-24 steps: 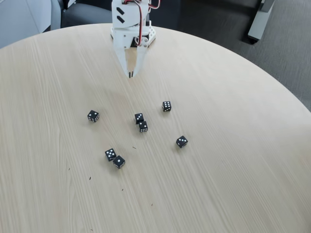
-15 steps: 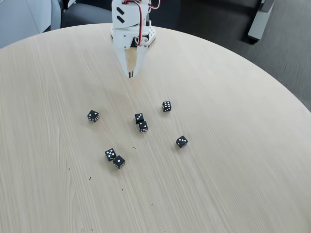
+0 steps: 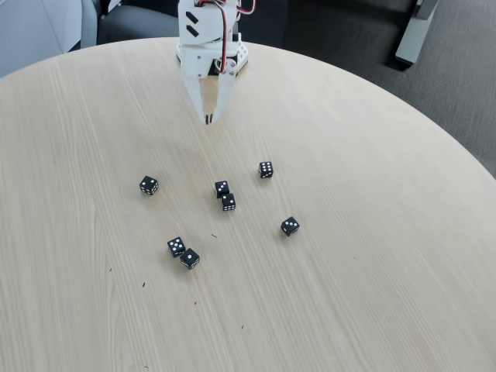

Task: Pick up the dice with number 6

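- We see the gripper (image 3: 208, 120) at the far side of the round wooden table (image 3: 372, 232), its white fingers pointing down toward us with the tips drawn together to a narrow point; it holds nothing.
- We place the dice with number 6 (image 3: 266, 170) a little right of centre, nearer to us than the fingertips and well apart from them, lying free on the wood with two rows of three pips on top.
- We count six more black dice. A touching pair (image 3: 225, 195) lies just left of the six and slightly nearer.
- A single die (image 3: 149, 185) lies out to the left, on its own.
- Another touching pair (image 3: 183, 253) lies nearer to us, left of centre; the nearer one of the two shows one pip on top.
- A last die (image 3: 290, 226) lies nearer than the six and slightly to its right, apart from everything else.
- We notice a few small dark specks (image 3: 214, 235) scattered on the near part of the wood.
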Robot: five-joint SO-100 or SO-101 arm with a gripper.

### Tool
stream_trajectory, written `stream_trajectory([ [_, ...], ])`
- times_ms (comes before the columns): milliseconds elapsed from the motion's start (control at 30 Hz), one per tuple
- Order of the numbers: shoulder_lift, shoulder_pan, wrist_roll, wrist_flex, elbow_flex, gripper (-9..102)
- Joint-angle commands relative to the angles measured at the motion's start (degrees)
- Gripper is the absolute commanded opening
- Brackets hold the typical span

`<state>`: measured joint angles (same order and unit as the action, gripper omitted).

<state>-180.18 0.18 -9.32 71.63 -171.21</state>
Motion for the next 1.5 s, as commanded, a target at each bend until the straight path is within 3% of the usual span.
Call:
stream_trajectory([
  [0,-0.6,0.2,-0.3,-0.9,0.0,1],
  [1333,0.0,-0.4,1.9,-0.9,0.0,0],
  [1467,2.0,-0.4,-3.4,-0.9,1.4,0],
])
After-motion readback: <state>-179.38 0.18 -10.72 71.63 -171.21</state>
